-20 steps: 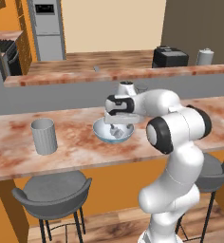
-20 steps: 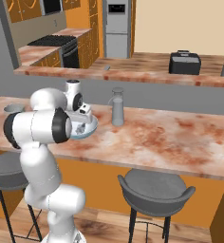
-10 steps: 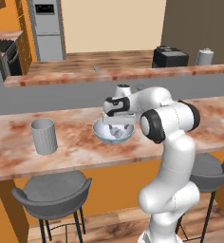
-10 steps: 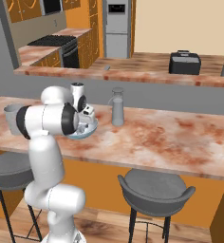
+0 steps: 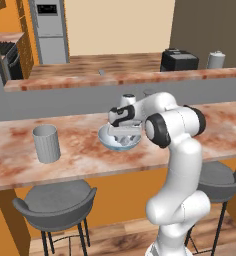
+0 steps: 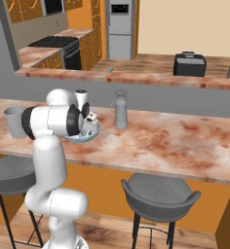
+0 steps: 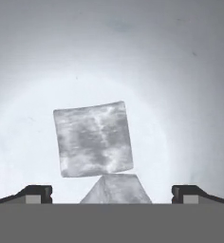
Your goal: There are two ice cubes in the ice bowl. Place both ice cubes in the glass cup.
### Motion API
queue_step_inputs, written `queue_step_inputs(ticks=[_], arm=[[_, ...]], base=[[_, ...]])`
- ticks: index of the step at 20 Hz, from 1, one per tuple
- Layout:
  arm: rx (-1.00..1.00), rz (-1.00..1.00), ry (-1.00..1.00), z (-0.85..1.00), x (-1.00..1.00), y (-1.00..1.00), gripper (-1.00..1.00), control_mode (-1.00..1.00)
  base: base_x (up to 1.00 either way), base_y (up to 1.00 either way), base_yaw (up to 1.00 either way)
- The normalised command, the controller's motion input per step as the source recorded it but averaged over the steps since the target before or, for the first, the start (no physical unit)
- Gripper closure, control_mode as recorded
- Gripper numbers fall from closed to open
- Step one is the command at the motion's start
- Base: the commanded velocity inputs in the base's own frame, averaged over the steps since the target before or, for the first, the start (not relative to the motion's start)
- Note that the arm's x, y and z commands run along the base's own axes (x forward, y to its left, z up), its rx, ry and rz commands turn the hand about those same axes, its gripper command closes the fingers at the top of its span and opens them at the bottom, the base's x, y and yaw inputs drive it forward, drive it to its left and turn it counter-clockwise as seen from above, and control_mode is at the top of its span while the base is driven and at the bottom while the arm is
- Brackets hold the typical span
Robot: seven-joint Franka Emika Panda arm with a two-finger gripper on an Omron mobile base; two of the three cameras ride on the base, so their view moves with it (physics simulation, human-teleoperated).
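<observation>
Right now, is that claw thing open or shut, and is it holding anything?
Gripper: open, holding nothing, lowered into the bowl with an ice cube between its fingertips.

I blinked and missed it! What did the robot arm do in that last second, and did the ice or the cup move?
The arm folded in and the gripper dropped lower into the ice bowl, jaws wide open around the ice cubes, nothing grabbed yet. The bowl, the glass cup and the bottle stayed put.
</observation>
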Motion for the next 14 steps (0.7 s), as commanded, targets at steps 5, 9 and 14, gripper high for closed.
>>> queue_step_inputs(ticks=[5, 9, 14], arm=[[0.00, 0.00, 0.00, -0.18, 0.10, 0.04, -1.00, -1.00], [0.00, 0.00, 0.00, -0.18, 0.18, 0.06, -1.00, -1.00], [0.00, 0.00, 0.00, -0.20, 0.04, 0.19, -1.00, -1.00]], base=[[0.00, 0.00, 0.00], [0.00, 0.00, 0.00], [0.00, 0.00, 0.00]])
